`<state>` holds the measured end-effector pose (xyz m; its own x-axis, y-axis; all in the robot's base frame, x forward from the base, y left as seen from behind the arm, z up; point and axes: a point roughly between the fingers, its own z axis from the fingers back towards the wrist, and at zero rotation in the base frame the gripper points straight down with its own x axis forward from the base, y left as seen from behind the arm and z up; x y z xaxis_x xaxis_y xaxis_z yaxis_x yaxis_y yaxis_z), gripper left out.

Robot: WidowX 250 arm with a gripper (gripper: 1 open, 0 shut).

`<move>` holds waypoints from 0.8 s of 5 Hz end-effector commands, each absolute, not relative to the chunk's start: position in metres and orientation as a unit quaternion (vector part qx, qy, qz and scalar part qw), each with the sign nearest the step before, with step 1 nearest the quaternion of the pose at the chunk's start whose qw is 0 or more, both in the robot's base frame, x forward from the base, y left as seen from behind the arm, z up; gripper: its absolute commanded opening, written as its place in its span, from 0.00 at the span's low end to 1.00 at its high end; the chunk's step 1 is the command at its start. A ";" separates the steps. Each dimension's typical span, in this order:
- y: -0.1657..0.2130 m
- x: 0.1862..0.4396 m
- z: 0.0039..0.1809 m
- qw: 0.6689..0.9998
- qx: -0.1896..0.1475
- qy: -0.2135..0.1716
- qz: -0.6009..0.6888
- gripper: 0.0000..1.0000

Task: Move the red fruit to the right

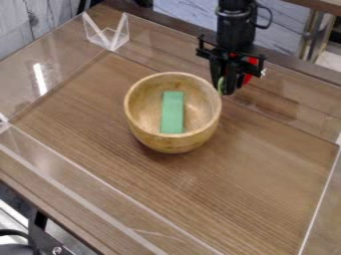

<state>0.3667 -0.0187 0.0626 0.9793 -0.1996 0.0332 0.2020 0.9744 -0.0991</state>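
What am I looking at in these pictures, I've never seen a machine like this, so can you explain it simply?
All the pictures come from one camera looking down at a wooden table. The black machine at the top is the end of a robot arm, with a gripper for grasping. Near the middle sits a round wooden bowl with a flat green block inside. A clear, angular object stands at the upper left. Something red with green, likely the fruit, shows at the gripper, apparently held, though the black parts partly hide it.
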 end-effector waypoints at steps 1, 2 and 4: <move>-0.020 0.373 0.086 0.989 -0.050 -0.049 -0.130 0.00; -0.019 0.373 0.088 0.986 -0.053 -0.053 -0.150 0.00; -0.009 0.373 0.100 0.993 -0.054 -0.069 -0.084 0.00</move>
<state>0.3664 -0.0117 0.0612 0.9849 -0.1694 0.0368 0.1726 0.9783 -0.1148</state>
